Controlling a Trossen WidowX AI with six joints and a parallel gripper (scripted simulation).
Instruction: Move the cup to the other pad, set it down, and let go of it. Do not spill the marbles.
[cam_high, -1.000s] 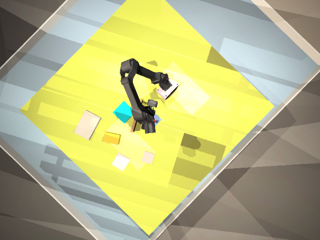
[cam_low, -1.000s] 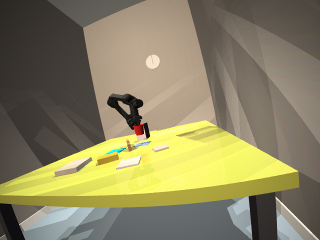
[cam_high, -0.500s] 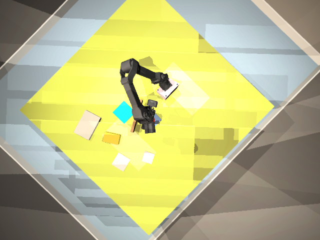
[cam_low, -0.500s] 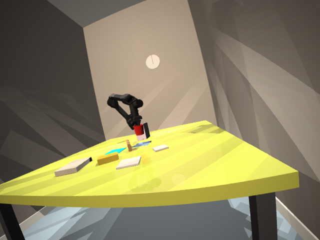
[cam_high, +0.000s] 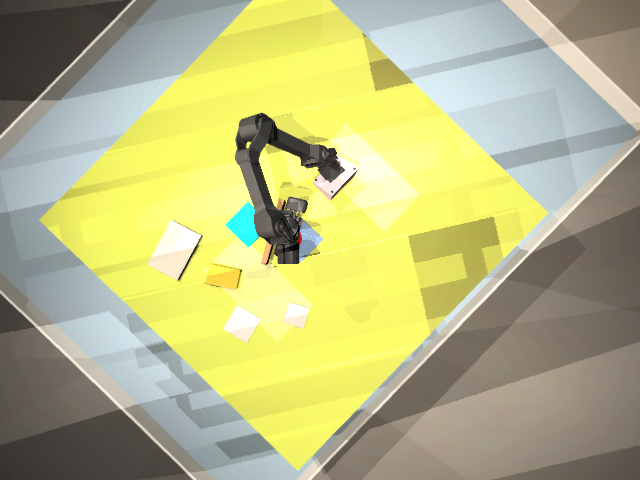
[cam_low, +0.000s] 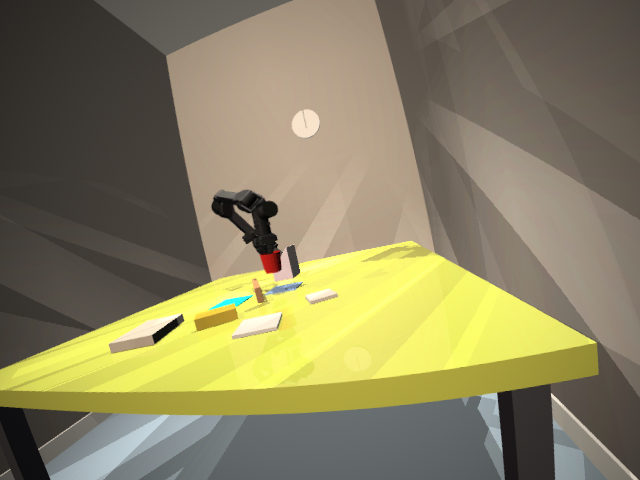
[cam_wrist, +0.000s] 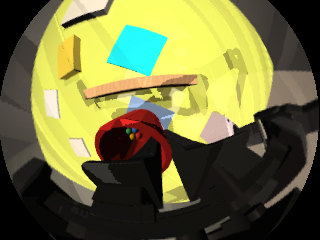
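yellow table (cam_low: 413, 320) in beige-walled room

Yellow table (cam_low: 439, 330) carries cyan pad (cam_low: 231, 301), blue pad (cam_low: 283, 288), ochre block (cam_low: 215, 317), wooden bar (cam_low: 257, 290) and three pale slabs.

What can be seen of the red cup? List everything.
The red cup is a small, glossy round cup, open at the top, with a few coloured marbles in its bottom. It hangs roughly upright in the air above the table, touching no pad. The gripper is shut on its rim wall; nothing else touches it.
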